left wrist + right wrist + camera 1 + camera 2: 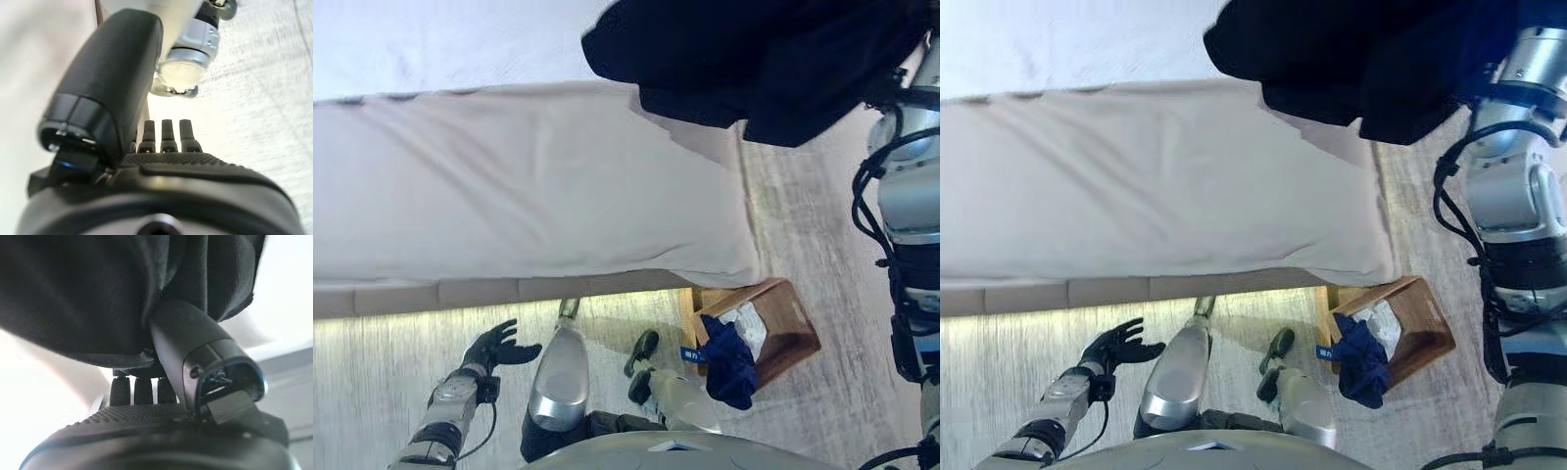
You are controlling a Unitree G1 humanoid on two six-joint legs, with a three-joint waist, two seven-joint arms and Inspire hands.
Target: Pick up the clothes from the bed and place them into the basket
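My right hand [161, 396] had its thumb and fingers pinched into a big, limp black garment [754, 59], hanging bunched off the hand above the beige-sheeted bed's [509, 186] corner. Looked light and floppy, so a fistful of folds seemed the best hold. The wooden basket [793, 328] sat well below, holding a blue cloth [729, 362]. Left hand [494, 346] hung spread, idle.

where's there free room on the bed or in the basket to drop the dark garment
The bed is bare across its wide beige cover, from its floor-side edge up to the dark garment held by the right hand at the far corner. The wooden basket is crowded on its bed side by a blue cloth and a white one; its far half shows bare wood.
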